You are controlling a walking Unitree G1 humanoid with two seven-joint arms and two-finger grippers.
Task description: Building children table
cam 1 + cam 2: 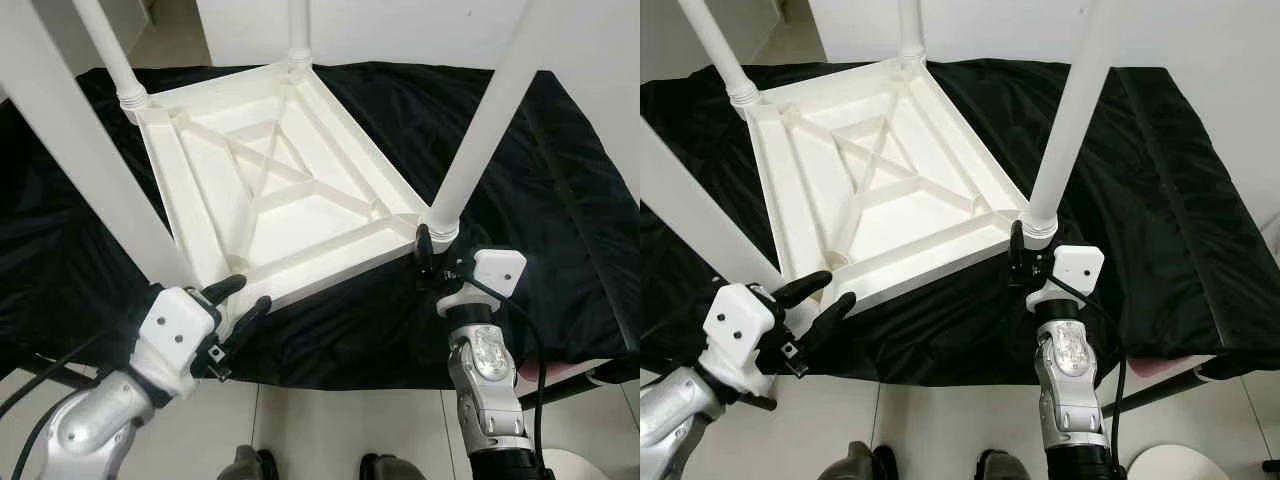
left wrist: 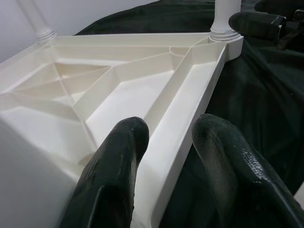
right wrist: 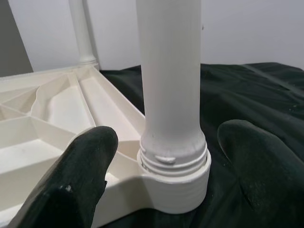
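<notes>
Your left gripper (image 1: 238, 301) sits low on your left, arm bent, its two black fingers spread apart. Your right gripper (image 3: 166, 156) reaches forward on an upright forearm, fingers (image 3: 78, 175) likewise parted.

An upturned white ribbed plastic tabletop (image 1: 280, 190) with four white tubular legs lies on a black cloth-covered bench (image 1: 560, 200). Left pincer (image 1: 240, 308) straddles its near rim, fingers apart; right pincer (image 1: 428, 255) sits at the near-right leg (image 1: 490, 120) base.

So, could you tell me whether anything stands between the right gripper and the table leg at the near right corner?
Nothing visible does. The right gripper is open with its fingers on either side of the near right table leg, just above its threaded socket on the upturned white tabletop; the gap to each finger is clear.
</notes>
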